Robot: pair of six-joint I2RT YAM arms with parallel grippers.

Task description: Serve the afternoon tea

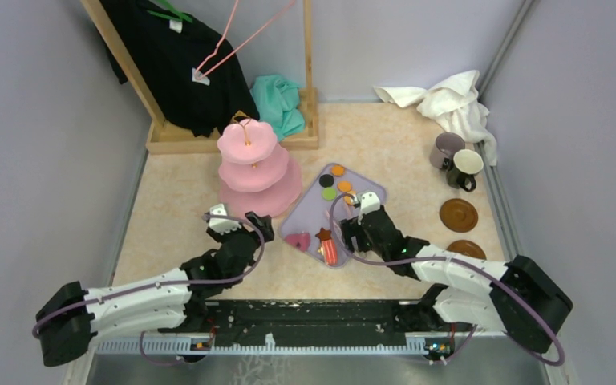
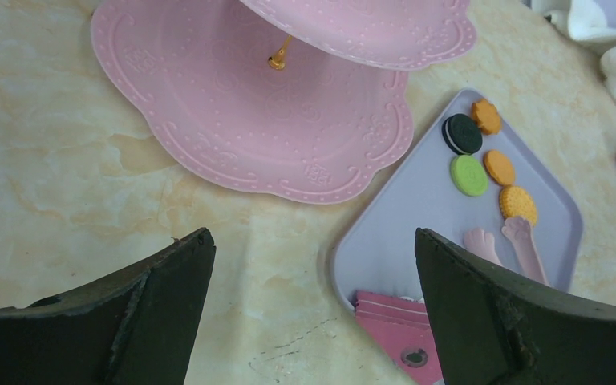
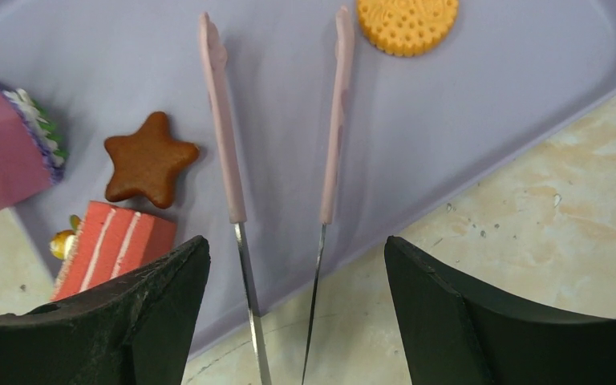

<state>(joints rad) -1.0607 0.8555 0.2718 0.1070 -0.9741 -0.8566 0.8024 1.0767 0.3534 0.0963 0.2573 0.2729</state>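
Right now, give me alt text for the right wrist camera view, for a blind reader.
The right claw hangs open over thin pink tongs, whose two arms run between its fingers without touching them. Beside them on a lilac tray sit a brown star, a striped cake slice, a pink cake and an orange biscuit.

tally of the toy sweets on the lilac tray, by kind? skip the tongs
Orange biscuits: 3
Black round: 1
Green round: 1
Brown star: 1
Cake pieces: 2
Total: 8
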